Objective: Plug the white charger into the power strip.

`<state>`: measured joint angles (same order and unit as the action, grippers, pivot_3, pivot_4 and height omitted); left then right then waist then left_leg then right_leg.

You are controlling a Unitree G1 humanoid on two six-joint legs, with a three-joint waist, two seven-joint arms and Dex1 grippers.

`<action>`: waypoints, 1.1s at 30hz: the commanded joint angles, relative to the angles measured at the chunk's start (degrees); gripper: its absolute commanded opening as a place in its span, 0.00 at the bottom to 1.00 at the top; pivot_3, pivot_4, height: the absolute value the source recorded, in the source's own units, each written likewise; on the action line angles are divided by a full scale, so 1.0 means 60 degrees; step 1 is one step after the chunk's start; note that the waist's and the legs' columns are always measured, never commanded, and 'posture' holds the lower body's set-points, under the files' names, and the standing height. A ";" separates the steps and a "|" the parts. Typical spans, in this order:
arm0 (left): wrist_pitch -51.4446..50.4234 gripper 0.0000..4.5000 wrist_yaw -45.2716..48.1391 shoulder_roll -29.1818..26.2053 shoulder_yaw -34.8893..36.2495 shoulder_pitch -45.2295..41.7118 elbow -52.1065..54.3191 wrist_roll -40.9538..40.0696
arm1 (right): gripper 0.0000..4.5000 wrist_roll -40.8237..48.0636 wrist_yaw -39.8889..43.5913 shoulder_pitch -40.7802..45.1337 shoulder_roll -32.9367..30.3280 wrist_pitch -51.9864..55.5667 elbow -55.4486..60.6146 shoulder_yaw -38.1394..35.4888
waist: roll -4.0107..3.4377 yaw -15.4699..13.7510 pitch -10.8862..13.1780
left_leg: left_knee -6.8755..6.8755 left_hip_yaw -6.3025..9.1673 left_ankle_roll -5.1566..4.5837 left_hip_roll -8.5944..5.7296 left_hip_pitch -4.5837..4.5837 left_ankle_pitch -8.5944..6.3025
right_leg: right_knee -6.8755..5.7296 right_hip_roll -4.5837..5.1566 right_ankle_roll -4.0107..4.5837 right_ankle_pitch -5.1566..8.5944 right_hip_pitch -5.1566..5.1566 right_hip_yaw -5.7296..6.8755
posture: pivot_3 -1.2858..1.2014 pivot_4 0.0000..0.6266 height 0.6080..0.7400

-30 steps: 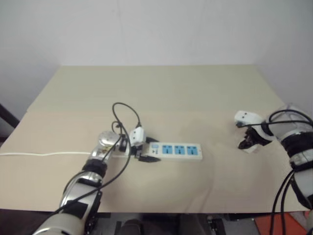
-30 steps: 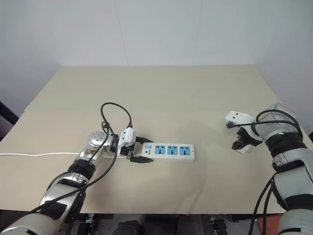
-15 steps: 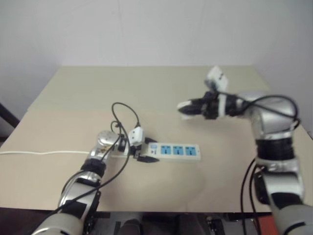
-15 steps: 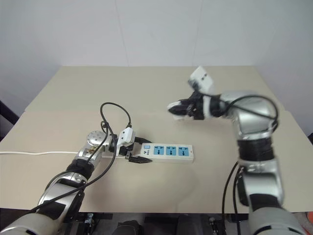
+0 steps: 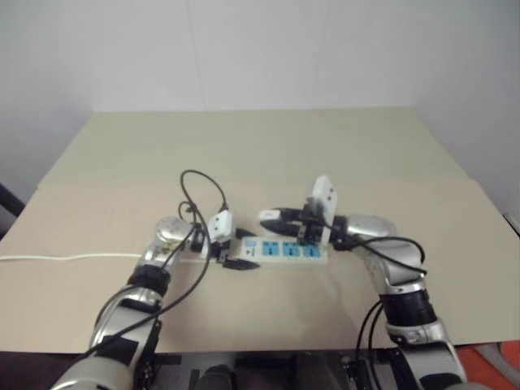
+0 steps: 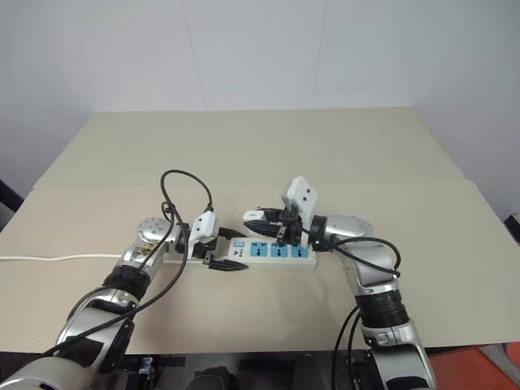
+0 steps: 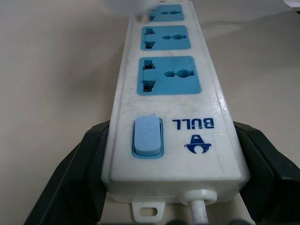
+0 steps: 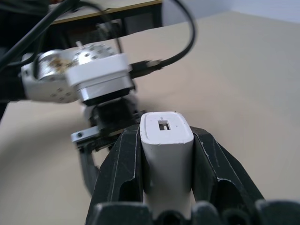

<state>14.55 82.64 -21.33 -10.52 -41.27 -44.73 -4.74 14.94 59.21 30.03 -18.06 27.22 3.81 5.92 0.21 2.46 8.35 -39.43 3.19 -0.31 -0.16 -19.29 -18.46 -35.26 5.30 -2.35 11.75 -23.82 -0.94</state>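
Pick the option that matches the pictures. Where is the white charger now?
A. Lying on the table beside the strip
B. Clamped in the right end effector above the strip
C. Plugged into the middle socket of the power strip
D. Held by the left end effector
B: the white charger sits clamped in the right end effector, hovering above the power strip, whose sockets are unoccupied.
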 commanded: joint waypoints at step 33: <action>-0.0405 0.73 0.0086 -0.0415 -0.0382 0.0567 0.0797 0.0120 | 0.24 -0.0586 0.0703 0.0328 -0.0977 -0.4482 -0.4300 0.0608 | 0.0002 -0.0015 -0.0001 | 0.0001 0.0005 -0.0001 0.0002 0.0028 -0.0001 | 0.0020 -0.0001 0.0000 0.0000 0.0047 0.0001 | 0.52 0.24 1.00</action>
<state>12.29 81.11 -22.08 -11.47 -39.55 -40.47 -4.90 14.22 64.12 32.72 -19.66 0.37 -17.90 12.01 0.22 2.37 8.34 -39.42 3.22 -0.32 -0.15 -19.09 -18.46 -35.12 5.30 -2.35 11.75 -23.48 -0.93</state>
